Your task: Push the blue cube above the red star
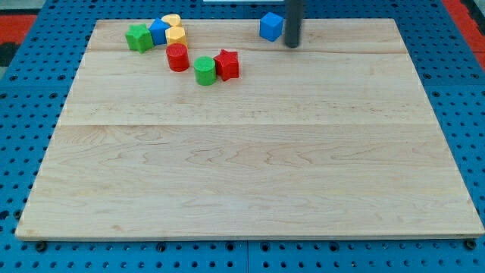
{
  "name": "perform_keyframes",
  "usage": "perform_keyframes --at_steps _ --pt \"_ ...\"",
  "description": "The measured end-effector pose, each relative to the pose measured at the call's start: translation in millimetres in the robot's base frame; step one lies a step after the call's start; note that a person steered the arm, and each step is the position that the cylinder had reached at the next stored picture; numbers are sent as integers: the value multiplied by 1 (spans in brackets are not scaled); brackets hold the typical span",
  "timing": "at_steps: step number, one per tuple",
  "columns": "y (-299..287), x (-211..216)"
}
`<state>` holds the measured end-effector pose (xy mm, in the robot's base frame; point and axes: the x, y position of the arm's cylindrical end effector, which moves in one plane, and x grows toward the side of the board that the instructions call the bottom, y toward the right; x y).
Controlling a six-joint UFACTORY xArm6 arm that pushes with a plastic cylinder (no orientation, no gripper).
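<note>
One dark rod comes down from the view's top edge, where its upper part is cut off, and my tip (292, 45) rests on the wooden board (250, 167) near its far edge. The tip grasps nothing; it is a bare rod end, standing just to the view's right of the blue cube (270, 26), so close that I cannot tell whether they touch. The rod hides none of the cube's right side.

The red star (227, 64) lies well to the view's left and lower, its left side touching a green cylinder (204, 70). A red cylinder (177, 58) stands just left of that pair, apart from it.

Farther toward the top left sits a tight cluster: a green block (139, 37), star-like though its shape is hard to make out, a second blue block (159, 31) pressed against it, and two yellow blocks, one (171, 20) partly hidden behind the other (176, 35). Their shapes are unclear. Around the board runs a blue perforated table (30, 114).
</note>
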<state>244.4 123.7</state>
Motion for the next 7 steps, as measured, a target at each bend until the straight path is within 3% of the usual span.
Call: perform_keyframes --at_steps 1,2,3,4,6,7 --pt "1 -41" --pt "-63 -34" --pt "-68 -20" --pt "-34 9" --pt "-38 -52" --pt "-70 -51"
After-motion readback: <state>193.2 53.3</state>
